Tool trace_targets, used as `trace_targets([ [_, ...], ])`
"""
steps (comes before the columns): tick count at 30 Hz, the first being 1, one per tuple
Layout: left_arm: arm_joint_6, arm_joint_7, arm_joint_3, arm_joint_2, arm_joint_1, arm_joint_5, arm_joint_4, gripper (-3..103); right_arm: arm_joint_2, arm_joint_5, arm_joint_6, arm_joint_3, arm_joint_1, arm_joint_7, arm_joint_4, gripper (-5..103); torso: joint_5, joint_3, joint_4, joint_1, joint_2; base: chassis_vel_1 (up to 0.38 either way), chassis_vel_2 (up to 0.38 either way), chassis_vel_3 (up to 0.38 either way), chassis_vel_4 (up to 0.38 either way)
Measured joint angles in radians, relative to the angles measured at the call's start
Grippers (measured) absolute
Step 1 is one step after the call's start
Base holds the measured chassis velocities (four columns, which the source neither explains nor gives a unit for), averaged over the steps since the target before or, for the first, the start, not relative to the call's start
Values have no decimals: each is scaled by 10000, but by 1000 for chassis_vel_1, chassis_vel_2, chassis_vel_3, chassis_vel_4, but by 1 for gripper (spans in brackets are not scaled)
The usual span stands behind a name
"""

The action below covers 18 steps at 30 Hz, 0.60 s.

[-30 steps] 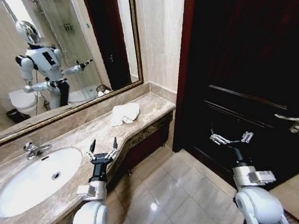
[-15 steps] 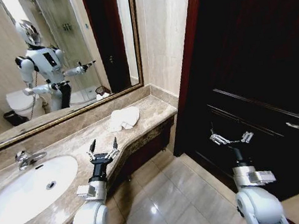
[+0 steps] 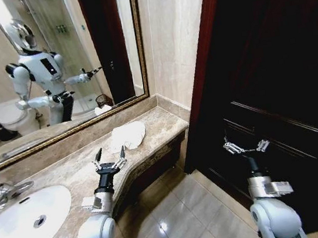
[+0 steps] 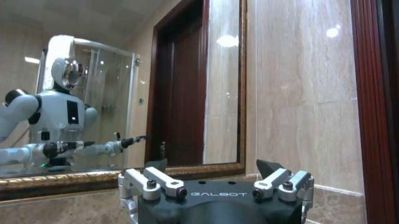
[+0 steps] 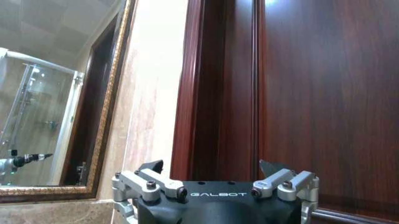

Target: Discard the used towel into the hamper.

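The towel [image 3: 128, 136] lies crumpled near the tabletop's [image 3: 66, 173] far corner, no clear long axis, beyond the wide-spread left tool [image 3: 109, 155]. Right tool [image 3: 246, 147] spread wide, empty, well apart.

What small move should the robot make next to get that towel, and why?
Probably reach the left gripper forward toward the towel. It lies crumpled on the counter just beyond that gripper, whose jaws are open and empty; the right gripper faces the dark door.
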Motion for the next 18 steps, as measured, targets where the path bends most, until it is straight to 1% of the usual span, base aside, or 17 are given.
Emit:
trace_targets([
  [4, 0, 0, 0, 0, 0, 0, 0, 97, 0, 0, 0, 0, 0, 0, 0, 100, 1, 1, 0, 1, 0, 40, -15, -19, 21],
  [7, 0, -41, 2, -8, 3, 60, 0, 97, -4, -227, -17, -147, -40, 180, 24, 100, 1, 1, -2, 6, 0, 0, 0, 0, 0],
  [8, 0, -159, 1, -26, 17, 204, 10, 97, -8, -343, -72, -225, -85, 282, 70, 100, 5, 3, -2, 9, -1, 0, 0, 0, 0],
  [9, 38, -707, 1, -145, 118, 861, 107, 94, -34, -410, -252, -288, -136, 439, 208, 100, -4, 3, 0, 12, -2, 0, 0, 0, 0],
  [10, 150, -872, -8, -178, 153, 935, 61, 98, -48, -366, -333, -310, -143, 515, 266, 100, -3, 4, -1, 12, -3, 0, 0, 0, 0],
  [13, 226, -942, -46, -192, 153, 900, -31, 100, -64, -293, -404, -317, -142, 552, 320, 100, 3, 3, 1, 12, -2, 0, 0, 0, 0],
  [14, 167, -932, -108, -185, 129, 759, -41, 100, -77, -241, -422, -313, -144, 537, 372, 100, 3, 3, 0, 11, -2, 0, 0, 0, 0],
  [18, 149, -871, -184, -149, 148, 615, -103, 100, -89, -155, -511, -325, -216, 342, 658, 100, 1, 3, -1, 11, -2, 0, 0, 0, 0],
])
